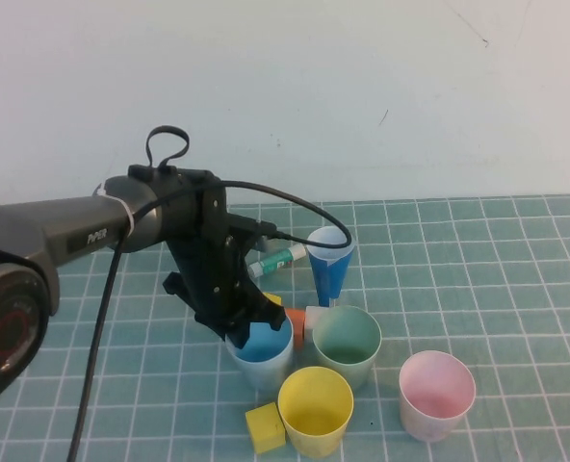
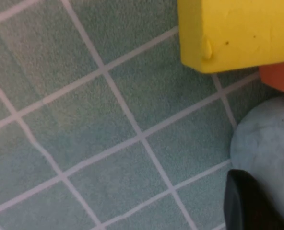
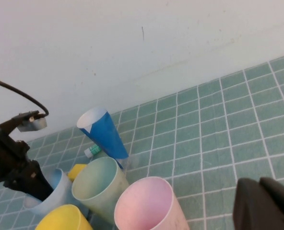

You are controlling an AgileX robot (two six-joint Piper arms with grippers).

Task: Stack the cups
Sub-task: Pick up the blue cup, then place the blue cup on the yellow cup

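Four cups stand close together on the green grid mat: light blue (image 1: 266, 358), green (image 1: 347, 344), yellow (image 1: 315, 409) and pink (image 1: 436, 394). My left gripper (image 1: 251, 335) reaches down from the left onto the light blue cup's far rim, with one finger inside the cup and the other against its outer wall (image 2: 271, 143). The jaws are shut on that wall. In the right wrist view the same cups show: light blue (image 3: 60, 191), green (image 3: 101, 184), pink (image 3: 147, 206) and yellow (image 3: 63, 218). My right gripper (image 3: 263, 206) hovers right of the pink cup, shut and empty.
A narrow dark blue cone cup (image 1: 329, 262) stands behind the green cup, with a green-and-white tube (image 1: 277, 258) beside it. Orange (image 1: 296, 324) and white (image 1: 316, 316) cubes sit between the light blue and green cups. A yellow cube (image 1: 265, 427) lies by the yellow cup, another (image 2: 233, 33) behind the light blue cup.
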